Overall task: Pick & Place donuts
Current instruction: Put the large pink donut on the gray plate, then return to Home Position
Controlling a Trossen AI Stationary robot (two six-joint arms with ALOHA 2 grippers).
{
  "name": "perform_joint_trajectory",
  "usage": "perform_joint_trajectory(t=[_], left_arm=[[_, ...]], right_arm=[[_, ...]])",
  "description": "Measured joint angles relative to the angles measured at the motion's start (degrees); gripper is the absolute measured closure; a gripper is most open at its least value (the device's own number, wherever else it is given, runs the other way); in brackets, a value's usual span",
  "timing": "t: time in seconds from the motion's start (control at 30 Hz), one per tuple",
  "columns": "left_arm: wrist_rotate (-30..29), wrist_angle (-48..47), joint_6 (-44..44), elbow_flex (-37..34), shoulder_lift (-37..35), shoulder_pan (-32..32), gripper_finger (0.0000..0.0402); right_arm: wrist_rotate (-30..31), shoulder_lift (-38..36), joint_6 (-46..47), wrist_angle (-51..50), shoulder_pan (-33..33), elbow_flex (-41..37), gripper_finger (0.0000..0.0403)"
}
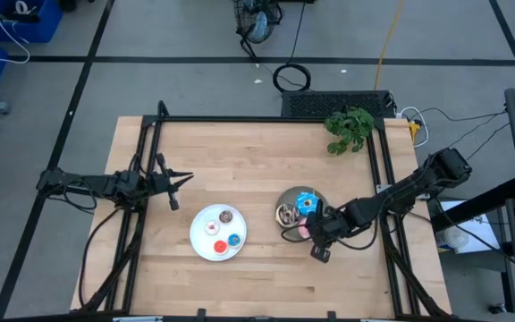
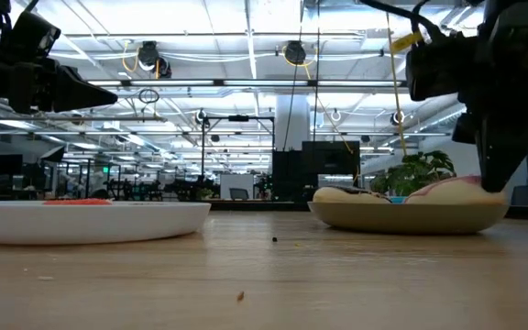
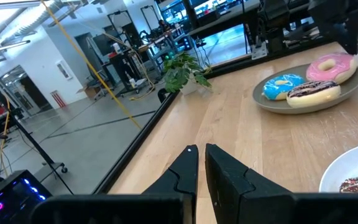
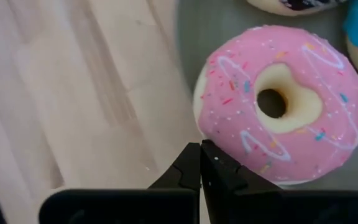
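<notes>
Meanwhile, the right gripper [image 4: 200, 163], fingers pressed together, is held at the pink donut [image 4: 277, 104] on the grey plate [image 1: 286, 199], seemingly for nudging.

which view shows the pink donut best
The right wrist view: the pink donut fills it, icing and sprinkles clear, just past the shut right gripper. The left wrist view shows it whole but far off on the grey plate. The low view shows only its top edge; the high view, a sliver.

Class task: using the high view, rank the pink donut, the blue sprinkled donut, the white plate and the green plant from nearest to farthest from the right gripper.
1. pink donut, beside the right gripper
2. blue sprinkled donut, same grey plate
3. white plate, toward the left arm
4. green plant, far table edge
</notes>
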Motion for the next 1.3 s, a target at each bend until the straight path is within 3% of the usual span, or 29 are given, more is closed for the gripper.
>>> perform_joint_trajectory(t=[0.3,0.6,0.8,1.07,1.3], left_arm=[[0.0,0.0,0.0,0.0,0.0,0.0,0.0364],[0.0,0.0,0.0,0.0,0.0,0.0,0.0364],[-3.0,1.8,2.7,0.0,0.0,0.0,0.0364],[-4.8,4.4,3.9,0.0,0.0,0.0,0.0364],[-6.7,2.2,1.3,0.0,0.0,0.0,0.0364]], right_arm=[[-3.2,-1.9,-1.2,2.1,1.3,1.8,0.0403],[-2.5,-5.2,-3.1,-5.3,4.2,5.0,0.0403],[3.2,-11.0,-13.1,-4.9,5.9,5.0,0.0403],[24.1,-20.4,-33.7,-1.5,5.3,3.7,0.0403],[25.8,-27.3,-45.5,4.1,3.4,-0.7,0.0403]])
